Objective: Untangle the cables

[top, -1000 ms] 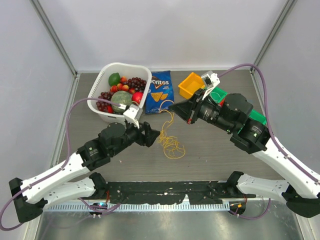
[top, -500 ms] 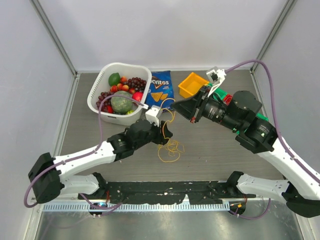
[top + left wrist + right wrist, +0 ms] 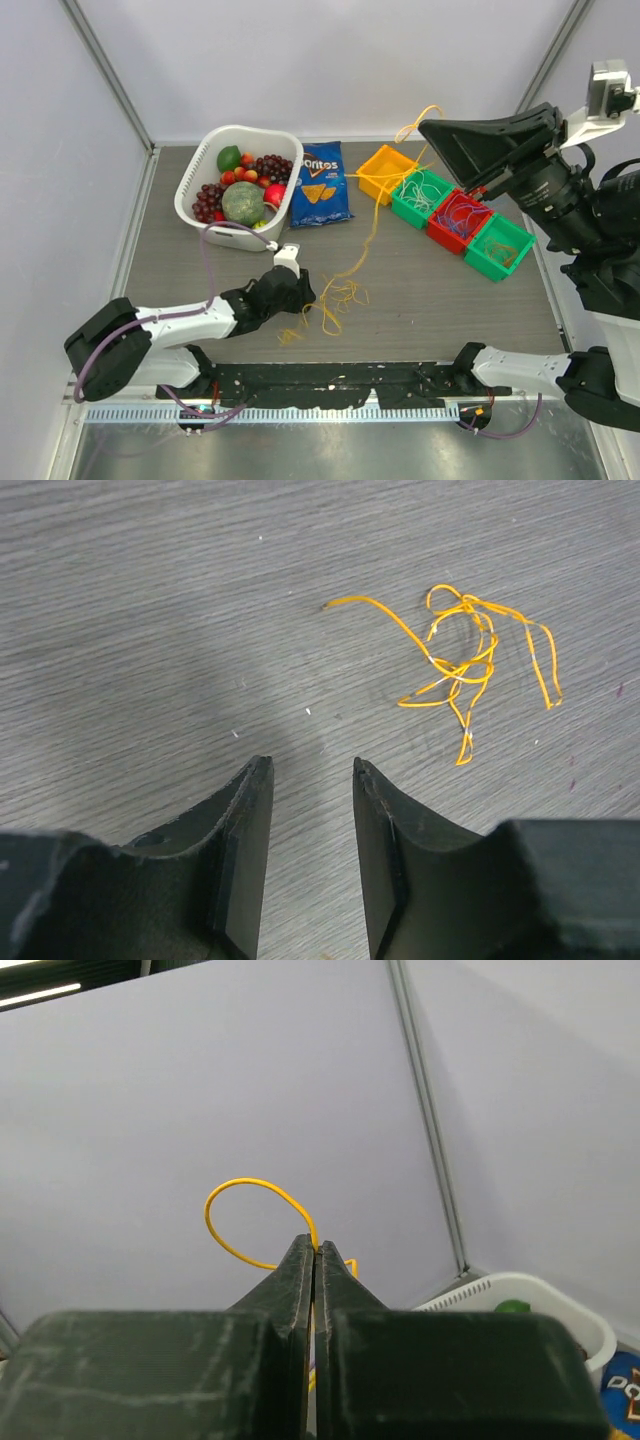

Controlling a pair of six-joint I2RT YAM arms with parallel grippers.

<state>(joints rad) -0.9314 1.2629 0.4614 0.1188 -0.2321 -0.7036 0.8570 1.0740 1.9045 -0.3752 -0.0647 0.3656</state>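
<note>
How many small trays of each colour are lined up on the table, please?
Orange tray: 1
Green trays, one next to the orange, one at the far end: 2
Red tray: 1
Total: 4

From my left wrist camera I see the left gripper [image 3: 311, 770] at the bottom of the frame. Its two dark fingers [image 3: 240, 860] stand apart with a narrow gap, and only bare tabletop shows between them. The table [image 3: 150, 600] is grey with a wood grain, and a soft shadow falls across its middle. Up and to the right of the fingertips lies a small loose tangle of thin orange-yellow cables [image 3: 455, 666]. It lies flat on the surface, one end trailing left, and is clear of both fingers.
</note>
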